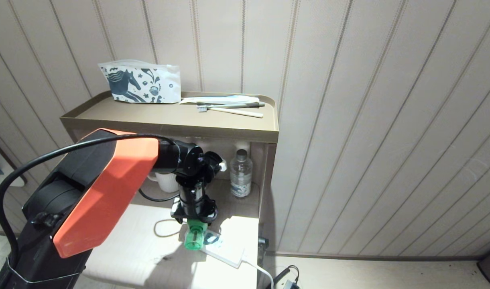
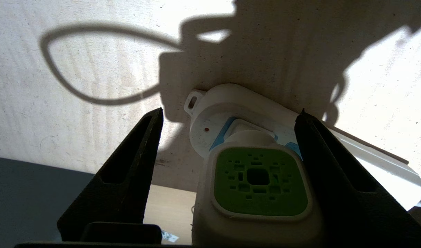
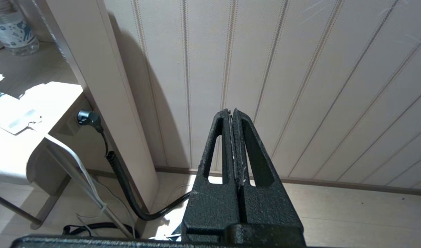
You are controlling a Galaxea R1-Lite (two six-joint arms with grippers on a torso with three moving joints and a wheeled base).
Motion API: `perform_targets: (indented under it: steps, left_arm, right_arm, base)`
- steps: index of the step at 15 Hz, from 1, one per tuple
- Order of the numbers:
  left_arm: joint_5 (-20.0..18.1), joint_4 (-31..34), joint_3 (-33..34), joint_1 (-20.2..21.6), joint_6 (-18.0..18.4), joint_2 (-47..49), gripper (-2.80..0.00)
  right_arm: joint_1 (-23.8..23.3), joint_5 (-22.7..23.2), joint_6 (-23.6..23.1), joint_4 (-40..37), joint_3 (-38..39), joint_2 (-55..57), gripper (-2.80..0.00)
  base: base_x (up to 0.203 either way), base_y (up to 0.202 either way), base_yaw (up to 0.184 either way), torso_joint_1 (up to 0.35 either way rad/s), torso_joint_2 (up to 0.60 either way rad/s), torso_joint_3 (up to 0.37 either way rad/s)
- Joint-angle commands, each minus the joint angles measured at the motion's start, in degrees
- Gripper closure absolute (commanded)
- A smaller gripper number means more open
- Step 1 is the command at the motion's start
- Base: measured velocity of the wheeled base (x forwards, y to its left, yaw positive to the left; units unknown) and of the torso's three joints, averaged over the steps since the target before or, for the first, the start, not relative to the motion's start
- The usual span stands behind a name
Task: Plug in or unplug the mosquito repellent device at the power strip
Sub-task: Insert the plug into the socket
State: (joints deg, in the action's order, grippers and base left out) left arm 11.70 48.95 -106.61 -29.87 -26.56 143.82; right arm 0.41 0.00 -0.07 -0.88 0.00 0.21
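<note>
Mosquito repellent device [image 2: 258, 186] — smooth matt plastic; power strip [image 2: 227, 113] — glossy white plastic; tabletop [image 2: 76, 69] — faintly grained.

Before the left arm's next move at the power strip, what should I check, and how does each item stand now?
1. Mosquito repellent device seated on the power strip: ok, its head sits on a blue socket face.
2. Left end effector open: ok, one finger is clear; contact on the other side, cannot tell.
3. Prongs fully in: cannot tell, hidden.
4. Strip flat on the white surface: ok.
5. Right end effector parked away, shut: ok.
</note>
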Motion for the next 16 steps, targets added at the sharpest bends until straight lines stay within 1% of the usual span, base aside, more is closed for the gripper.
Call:
perform_targets:
  steps: [1,5,8,9,14,16]
  left_arm:
    - [0.1,0.3,0.0,0.1,-0.2,-0.2,-2.80]
    - [-0.9,0.3,1.6,0.1,0.0,-4.8,-2.80]
    - [-5.9,0.2,2.5,-0.3,-0.1,-9.1,-2.80]
    - [-6.4,-0.1,2.5,-0.4,-0.1,-9.8,-2.80]
    - [-7.2,-0.6,2.6,-1.2,-0.1,-11.4,-2.80]
    - [-7.3,-1.0,3.6,-1.4,-0.2,-12.4,-2.80]
  right_arm:
    - [0.0,0.0,0.0,0.0,0.0,0.0,0.00]
    - [0.0,0.0,0.0,0.0,0.0,0.1,0.00]
    - [0.0,0.0,0.0,0.0,0.0,0.1,0.00]
    - [0.0,0.0,0.0,0.0,0.0,0.1,0.00]
    - [0.0,0.0,0.0,0.0,0.0,0.1,0.00]
    - [0.0,0.0,0.0,0.0,0.0,0.1,0.00]
  base:
    - [0.000,0.000,0.000,0.000,0.00,0.000]
    - [0.000,0.000,0.000,0.000,0.00,0.000]
    - [0.000,0.000,0.000,0.000,0.00,0.000]
    - [0.000,0.000,0.000,0.000,0.00,0.000]
    - [0.000,0.000,0.000,0.000,0.00,0.000]
    - [0.000,0.000,0.000,0.000,0.00,0.000]
